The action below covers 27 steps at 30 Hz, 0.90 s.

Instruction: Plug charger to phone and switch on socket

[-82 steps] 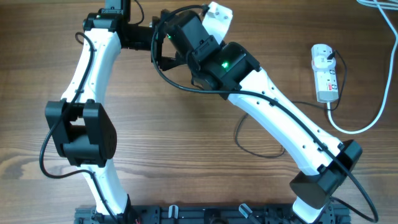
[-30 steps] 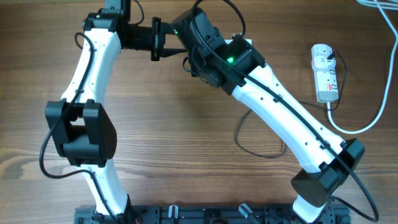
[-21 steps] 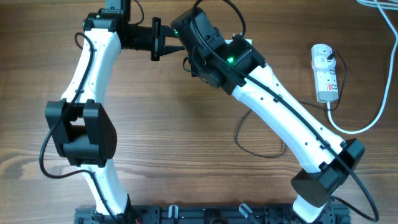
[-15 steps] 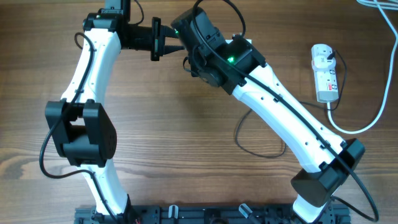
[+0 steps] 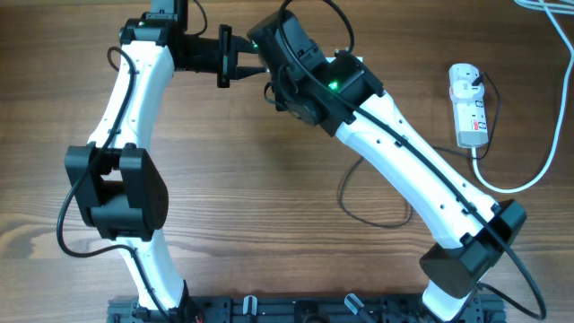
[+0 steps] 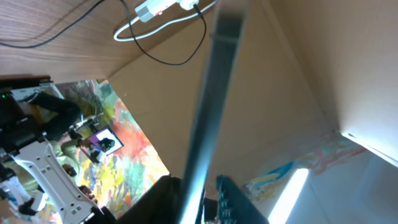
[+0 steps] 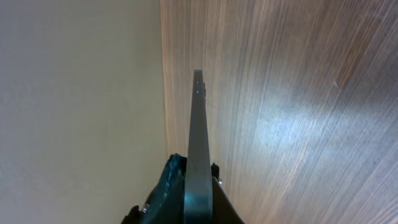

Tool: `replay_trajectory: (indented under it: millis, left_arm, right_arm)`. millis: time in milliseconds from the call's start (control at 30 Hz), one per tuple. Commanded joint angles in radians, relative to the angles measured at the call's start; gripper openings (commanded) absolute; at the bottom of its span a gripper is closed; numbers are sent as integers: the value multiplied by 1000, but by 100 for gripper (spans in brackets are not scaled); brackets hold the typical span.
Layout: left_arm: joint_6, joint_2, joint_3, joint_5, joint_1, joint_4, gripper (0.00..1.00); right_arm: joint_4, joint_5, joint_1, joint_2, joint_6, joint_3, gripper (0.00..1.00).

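The phone shows edge-on as a thin dark slab, with my right gripper shut on it above the table's far edge. In the left wrist view the same phone rises blurred between the fingers of my left gripper, with a narrow gap on one side. From overhead, the left gripper meets the right gripper at the top centre, and the phone is hidden under the right wrist. The white socket lies far right. The thin black charger runs from the socket and loops under the right arm; its tip is hidden.
A thick white cord curves from the socket to the top right corner. The socket and a loop of the charger also show in the left wrist view. Both arms' bases stand at the near edge.
The right arm has turned the phone under its wrist. Over the last second the left fingers narrowed around the phone's edge; the arms otherwise stayed put.
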Motion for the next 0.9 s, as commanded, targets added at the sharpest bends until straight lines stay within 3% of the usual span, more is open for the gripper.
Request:
replay_trajectory:
  millis: [0, 267, 400, 567, 600, 667, 733, 767, 867]
  left_arm:
    - [1, -36, 2, 5, -1, -1, 36]
    - [2, -36, 2, 5, -1, 0, 28]
    - [2, -36, 2, 5, -1, -1, 4]
    - [2, -36, 2, 5, -1, -1, 4]
    - [3, -36, 2, 5, -1, 0, 4]
    - [11, -36, 2, 5, -1, 0, 4]
    - [33, -36, 2, 5, -1, 3, 4]
    - [40, -36, 2, 5, -1, 11, 4]
    - [67, -36, 2, 5, 1, 47, 4]
  right_arm:
    - [2, -13, 4, -7, 7, 21, 5]
    - [2, -13, 4, -7, 7, 21, 5]
    - [-1, -12, 4, -7, 7, 21, 5]
    - [-5, -13, 4, -7, 6, 21, 5]
    - [-7, -13, 4, -7, 6, 21, 9]
    - [-14, -12, 4, -7, 3, 21, 29]
    - [-24, -11, 4, -7, 3, 21, 61]
    - [-38, 6, 4, -7, 3, 21, 70]
    - [-86, 114, 4, -7, 3, 21, 80]
